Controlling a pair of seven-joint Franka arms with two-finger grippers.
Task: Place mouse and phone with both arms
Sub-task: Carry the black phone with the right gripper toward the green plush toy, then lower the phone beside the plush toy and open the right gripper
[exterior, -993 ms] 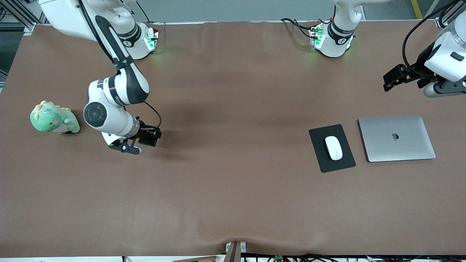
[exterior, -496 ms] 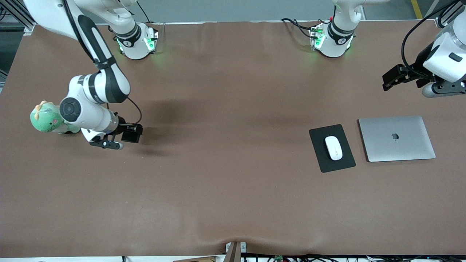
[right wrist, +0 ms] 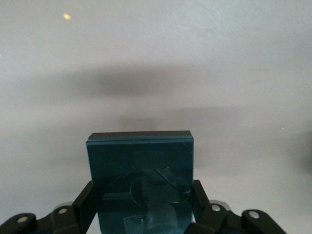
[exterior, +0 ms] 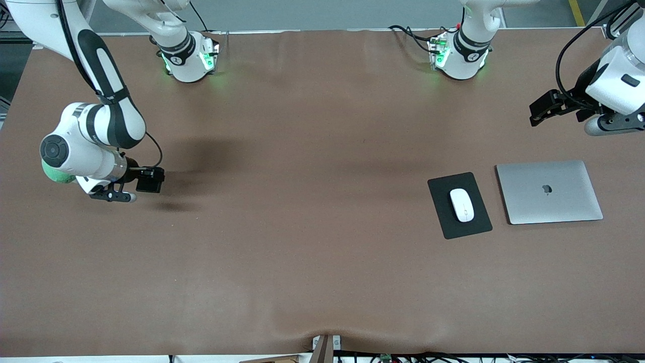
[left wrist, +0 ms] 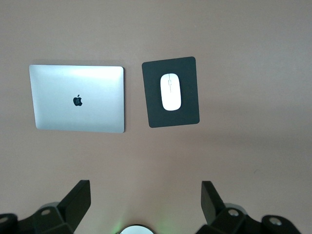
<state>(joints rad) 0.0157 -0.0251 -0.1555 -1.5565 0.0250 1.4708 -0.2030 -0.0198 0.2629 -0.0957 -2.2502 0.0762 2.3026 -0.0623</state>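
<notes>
The white mouse [exterior: 462, 204] lies on a black mouse pad [exterior: 473, 227] toward the left arm's end of the table; it also shows in the left wrist view [left wrist: 170, 91]. My right gripper [exterior: 143, 178] is shut on the black phone [exterior: 152, 180] and holds it over bare table at the right arm's end. In the right wrist view the phone [right wrist: 140, 161] stands between the fingers [right wrist: 83, 200] of the right gripper [right wrist: 141, 197]. My left gripper [exterior: 540, 108] is open and empty, high over the table's left arm's end; its fingers [left wrist: 78, 197] stand wide apart in the left wrist view.
A closed silver laptop [exterior: 549, 191] lies beside the mouse pad, at the left arm's end; it also shows in the left wrist view [left wrist: 78, 99]. A green plush toy [exterior: 50, 175] sits at the right arm's end, mostly hidden by the right arm's wrist.
My right arm has swung toward its own end of the table with the phone in its grip and now covers most of the plush toy. The left arm has not moved.
</notes>
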